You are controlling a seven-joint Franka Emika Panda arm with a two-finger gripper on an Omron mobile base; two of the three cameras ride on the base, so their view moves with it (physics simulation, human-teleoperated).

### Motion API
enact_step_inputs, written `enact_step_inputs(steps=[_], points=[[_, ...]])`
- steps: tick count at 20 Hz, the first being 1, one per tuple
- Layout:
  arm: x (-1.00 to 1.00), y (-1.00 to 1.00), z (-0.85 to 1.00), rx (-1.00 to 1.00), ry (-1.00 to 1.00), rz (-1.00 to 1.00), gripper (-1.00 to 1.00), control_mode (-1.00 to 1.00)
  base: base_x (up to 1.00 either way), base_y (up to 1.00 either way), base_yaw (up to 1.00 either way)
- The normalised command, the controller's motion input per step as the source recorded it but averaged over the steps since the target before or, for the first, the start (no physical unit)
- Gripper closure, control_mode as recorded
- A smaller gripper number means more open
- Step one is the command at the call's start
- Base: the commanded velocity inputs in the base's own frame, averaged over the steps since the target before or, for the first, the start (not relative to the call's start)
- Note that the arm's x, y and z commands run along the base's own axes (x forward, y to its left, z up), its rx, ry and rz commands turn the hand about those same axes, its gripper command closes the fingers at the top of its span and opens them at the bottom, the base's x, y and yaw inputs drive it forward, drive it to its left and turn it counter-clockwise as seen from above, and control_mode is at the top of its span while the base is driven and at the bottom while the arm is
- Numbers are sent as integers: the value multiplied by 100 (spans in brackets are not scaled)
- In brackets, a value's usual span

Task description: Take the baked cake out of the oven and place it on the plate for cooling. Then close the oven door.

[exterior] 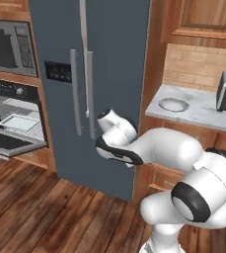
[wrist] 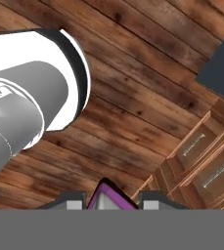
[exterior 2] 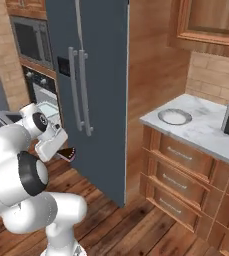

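Hand view: gripper (wrist: 112, 202) clamped on cake (wrist: 108, 195) edge at 6 o'clock. Likely soft, crumbly; keep level, carry gently toward plate (exterior: 173, 104).

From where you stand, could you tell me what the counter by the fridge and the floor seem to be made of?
The counter looks like polished marble or similar stone: pale with faint grey veining. The floor looks like varnished wood planks: brown grain, knots, plank seams, slight sheen.

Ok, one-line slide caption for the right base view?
Gripper shut on the cake, clear of the open oven; empty plate waits on the counter.
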Motion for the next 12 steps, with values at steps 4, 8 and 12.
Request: enact_step_inputs(steps=[4,8,12], points=[[0,0,0,0,0,0,100,100,0,-7,-59],[0,0,0,0,0,0,100,100,11,-16,-53],[0,0,0,0,0,0,100,100,52,-23,-35]])
